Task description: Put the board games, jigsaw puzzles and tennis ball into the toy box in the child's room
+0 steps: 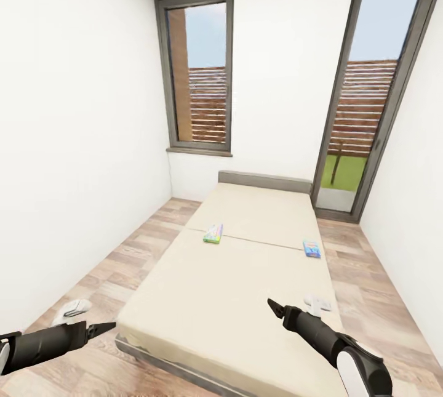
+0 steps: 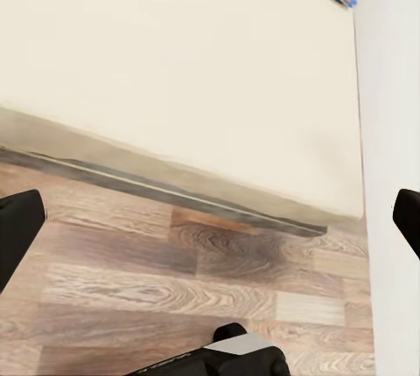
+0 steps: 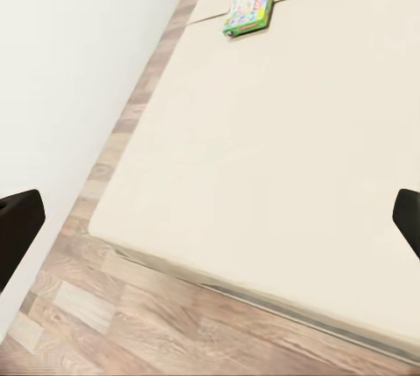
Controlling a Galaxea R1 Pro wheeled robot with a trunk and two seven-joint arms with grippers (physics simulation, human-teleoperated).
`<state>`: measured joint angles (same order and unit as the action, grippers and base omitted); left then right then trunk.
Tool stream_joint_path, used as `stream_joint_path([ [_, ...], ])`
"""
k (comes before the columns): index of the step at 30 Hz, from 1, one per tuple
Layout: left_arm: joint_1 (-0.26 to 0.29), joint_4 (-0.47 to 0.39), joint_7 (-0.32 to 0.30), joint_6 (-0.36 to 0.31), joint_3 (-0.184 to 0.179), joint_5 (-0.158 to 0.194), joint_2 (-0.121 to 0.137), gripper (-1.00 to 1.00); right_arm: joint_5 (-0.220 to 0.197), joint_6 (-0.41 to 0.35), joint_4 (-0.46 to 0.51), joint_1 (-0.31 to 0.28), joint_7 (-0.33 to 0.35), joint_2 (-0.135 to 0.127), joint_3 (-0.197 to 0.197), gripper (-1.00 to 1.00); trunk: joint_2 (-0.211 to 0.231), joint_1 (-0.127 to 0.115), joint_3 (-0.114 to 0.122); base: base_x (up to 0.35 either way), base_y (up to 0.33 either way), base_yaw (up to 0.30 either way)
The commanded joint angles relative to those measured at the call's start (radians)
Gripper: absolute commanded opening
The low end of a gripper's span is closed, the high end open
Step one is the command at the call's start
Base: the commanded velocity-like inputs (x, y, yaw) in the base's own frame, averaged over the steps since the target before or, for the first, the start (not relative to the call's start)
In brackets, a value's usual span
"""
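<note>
Both grippers, left (image 1: 111, 325) and right (image 1: 271, 305), spread and empty at the bed's (image 1: 209, 298) near end; far game boxes, green (image 1: 213, 234) and blue (image 1: 312, 248), look light, stiff — I'd pinch a long edge.

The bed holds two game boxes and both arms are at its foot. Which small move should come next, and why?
Probably roll the base forward along the bed, toward the green-edged box. Both game boxes, this one and the blue box, lie far up the cover, beyond the left gripper and the right gripper. Both grippers are open and hold nothing.
</note>
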<state>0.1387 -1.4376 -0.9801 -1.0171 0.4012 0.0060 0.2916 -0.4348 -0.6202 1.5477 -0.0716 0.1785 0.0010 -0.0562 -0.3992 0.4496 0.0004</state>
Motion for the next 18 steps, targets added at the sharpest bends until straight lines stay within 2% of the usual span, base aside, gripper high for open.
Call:
stream_joint_path([
  [1,0.001,0.000,-0.004,-0.008,0.001,0.000,0.000,1.00,-0.002,-0.006,0.001,0.000,0.004,0.000,-0.002,1.00,-0.001,0.000,0.000,0.000,0.000,0.282],
  [18,0.001,0.000,-0.005,-0.008,0.001,0.002,-0.002,1.00,0.005,-0.006,-0.004,0.000,-0.006,0.005,0.005,1.00,-0.001,0.000,0.000,0.000,0.000,0.287],
])
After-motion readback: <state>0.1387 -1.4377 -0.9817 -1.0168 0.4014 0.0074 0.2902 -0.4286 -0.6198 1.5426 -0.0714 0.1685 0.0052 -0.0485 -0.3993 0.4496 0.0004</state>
